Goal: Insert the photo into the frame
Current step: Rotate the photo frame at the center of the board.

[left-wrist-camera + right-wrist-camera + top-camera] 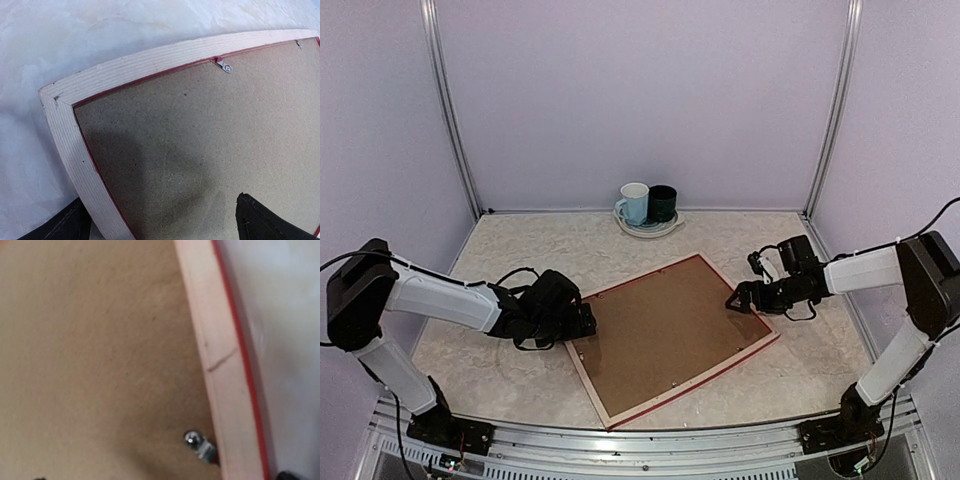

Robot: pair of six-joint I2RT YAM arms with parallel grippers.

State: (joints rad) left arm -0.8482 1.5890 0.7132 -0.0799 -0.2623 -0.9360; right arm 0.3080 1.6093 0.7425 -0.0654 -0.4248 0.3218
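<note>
Overhead and wrist views, as I see them from the remote station. The mottled beige tabletop (520, 250) carries everything.

(a) The large thin rectangular picture frame (592, 385) lies face down at the centre of the table, turned at an angle, its pale wood back up and a red line showing along its edges.
(b) A flat brown fibreboard backing panel (670, 335) fills the frame's opening; whether the photo lies beneath it I cannot tell.
(c) The left gripper (588, 322) hangs low at the frame's left corner, jaws spread wide and holding nothing. In its wrist view one black finger (265, 222) is over the backing panel and the other is outside the wood rim; I cannot tell if either touches.
(d) The right gripper (738, 302) is at the frame's right edge, jaws likewise wide apart and empty, low over the panel.
(e) At the far edge stands a white round plate (645, 228) bearing a pale blue mug (634, 203) and a dark mug (662, 203), side by side.
(f) A small metal turn clip (225, 66) sits at the rim's inner edge; another clip (197, 442) shows in the right wrist view.
</note>
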